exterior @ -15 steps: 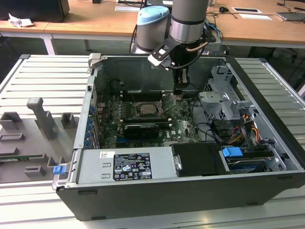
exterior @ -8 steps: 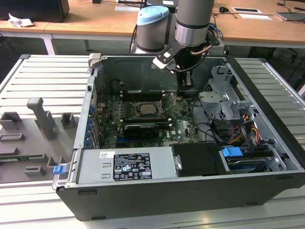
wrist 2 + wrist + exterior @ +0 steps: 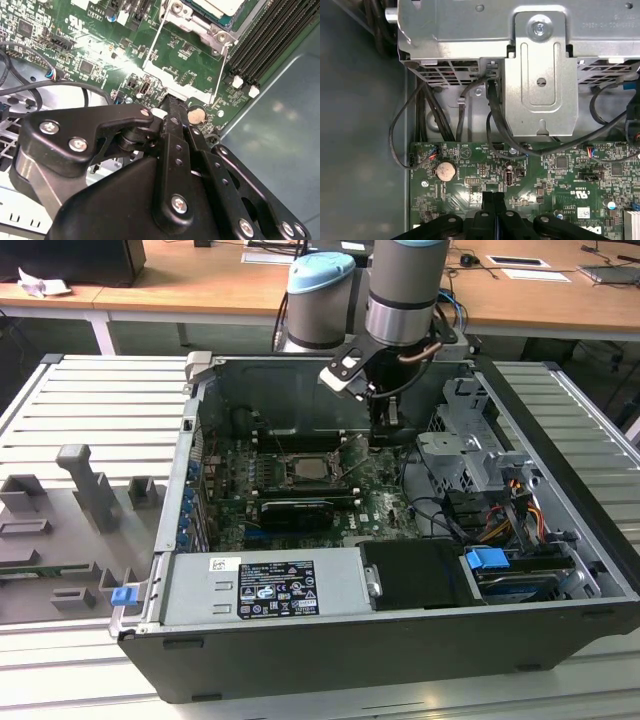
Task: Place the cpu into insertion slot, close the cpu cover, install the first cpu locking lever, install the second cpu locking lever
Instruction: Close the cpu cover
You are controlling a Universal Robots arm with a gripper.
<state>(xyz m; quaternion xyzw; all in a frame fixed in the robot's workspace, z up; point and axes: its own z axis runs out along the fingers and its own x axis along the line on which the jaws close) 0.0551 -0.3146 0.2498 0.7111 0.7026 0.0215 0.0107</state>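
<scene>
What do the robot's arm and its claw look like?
The arm is a fat, round grey tube with a pale blue cap on its joint. The claw is black, built from chunky linked bars held together with shiny silver screws.

Above the insertion slot [image 3: 282,470] is free; drive cage [image 3: 465,450] and cables [image 3: 440,512] crowd alongside.

a robotics lab or test workshop inside an office-like room. an open desktop computer case [image 3: 400,665], its boards and cables bared, lies on a ribbed metal workbench [image 3: 90,400] under an industrial robot arm [image 3: 405,300]. grey moulded fixtures [image 3: 85,480] stand on the bench beside it. behind run wooden desks [image 3: 200,285] strewn with papers [image 3: 270,255].
</scene>
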